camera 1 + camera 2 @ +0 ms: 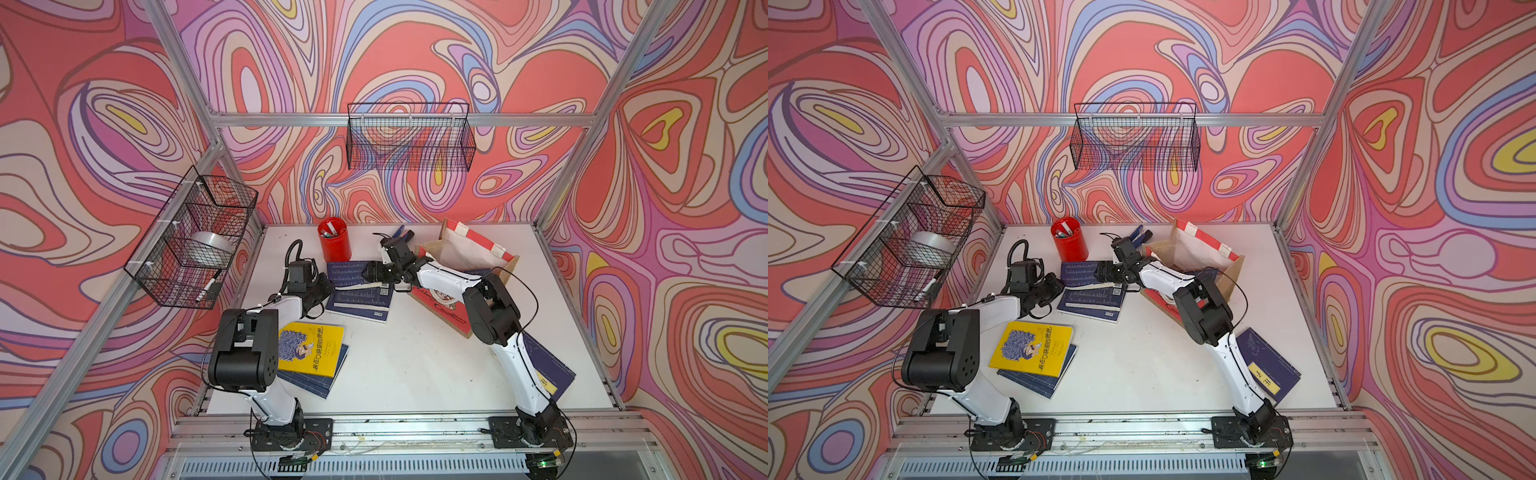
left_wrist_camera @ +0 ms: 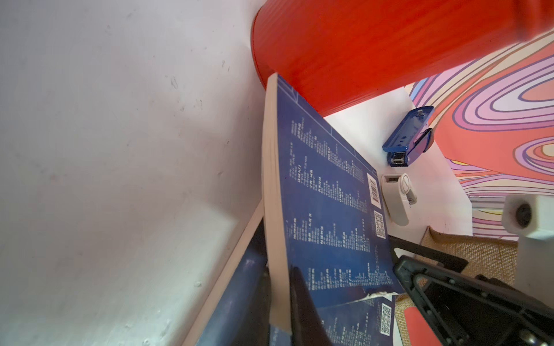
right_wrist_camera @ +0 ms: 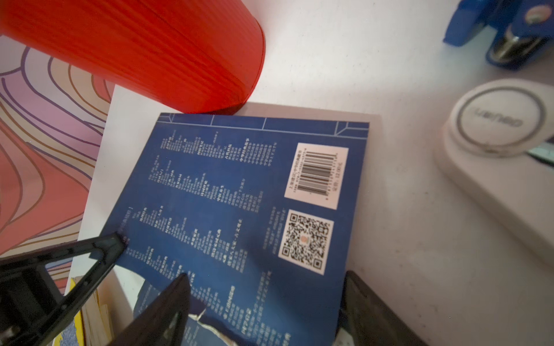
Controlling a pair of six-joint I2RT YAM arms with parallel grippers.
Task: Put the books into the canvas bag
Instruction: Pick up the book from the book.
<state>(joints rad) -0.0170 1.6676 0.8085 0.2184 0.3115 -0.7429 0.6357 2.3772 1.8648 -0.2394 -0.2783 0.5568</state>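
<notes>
Looking down on the white counter (image 1: pixel 415 374), the boxy tan burlap canvas bag (image 1: pixel 461 249) with the red printed front and white lining sits around 2 o'clock, mouth open, and the right arm (image 1: pixel 449 280) reaches across the front of it. The action is a bit toward 10 o'clock from the middle, where two thin navy blue books lie stacked just below the red ribbed cylindrical pen cup (image 1: pixel 334 245) at 11 o'clock. The upper navy paperback (image 1: pixel 347 270) is tipped up off the lower navy paperback (image 1: pixel 359 305), back cover up with its barcode and QR code showing. The left gripper (image 1: pixel 330 286) is at its 9 o'clock edge, and the wrist view shows the jaws pinched right down on the cream page block, so it's got that book. The right gripper (image 1: pixel 368 272) is at the 3 o'clock edge with its jaws spread wide, one finger (image 3: pixel 171 305) over the cover and the other just past the side; can't tell if either actually touches. Rest of the books: a bright yellow paperback (image 1: pixel 311 349) with a purple cartoon figure at 8 o'clock, lying on top of another navy paperback (image 1: pixel 316 380), and a navy paperback with a yellow title label (image 1: pixel 552 370) at 4 o'clock, partly under the right arm. Behind the stack toward 12 o'clock there's a blue metal stapler (image 2: pixel 409 134) and a white plastic gadget with a round cap (image 2: pixel 395 197) on the counter.
</notes>
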